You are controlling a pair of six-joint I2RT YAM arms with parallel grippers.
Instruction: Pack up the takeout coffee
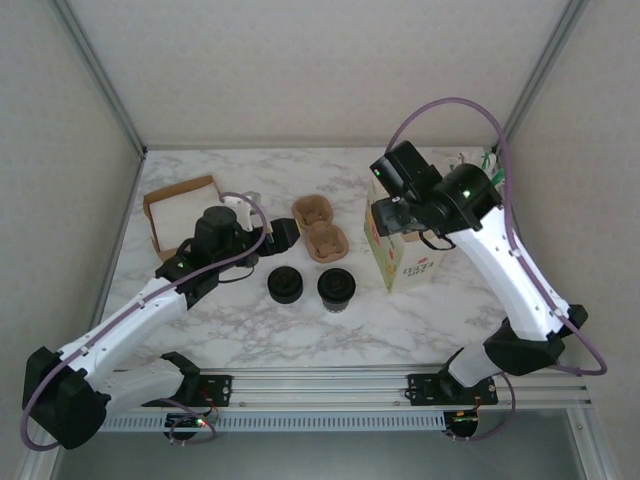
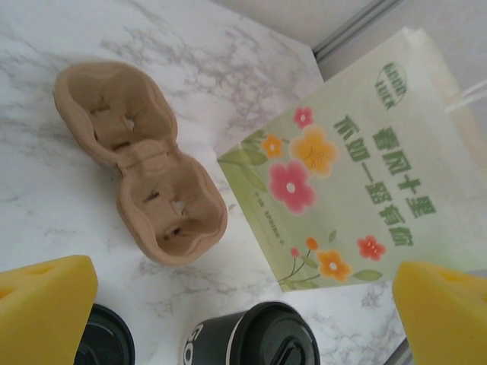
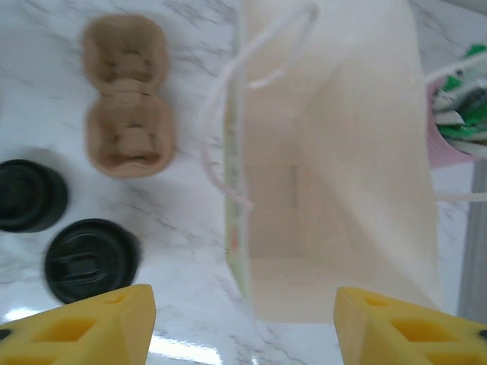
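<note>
The takeout coffee point(image 1: 336, 288), a small black cup under a black lid, stands on the marble table point(image 1: 250, 330) in front of the carrier. It also appears in the left wrist view point(image 2: 259, 338) and the right wrist view point(image 3: 91, 258). My left gripper point(image 1: 288, 234) point(image 2: 243, 323) is open, hovering left of and behind the cup, apart from it. My right gripper point(image 1: 390, 217) point(image 3: 247, 327) is open over the near left rim of the upright flowered paper bag point(image 1: 402, 255) point(image 2: 358, 190) point(image 3: 335, 175). Nothing shows inside the bag.
A brown two-cup pulp carrier point(image 1: 318, 228) point(image 2: 141, 160) point(image 3: 125, 103) lies left of the bag. A second low black round item point(image 1: 285, 285) point(image 2: 103, 346) point(image 3: 27, 195) stands left of the coffee. An open cardboard box point(image 1: 180, 210) sits back left, and a pink holder of green-white packets point(image 1: 487, 160) point(image 3: 456, 114) stands right of the bag.
</note>
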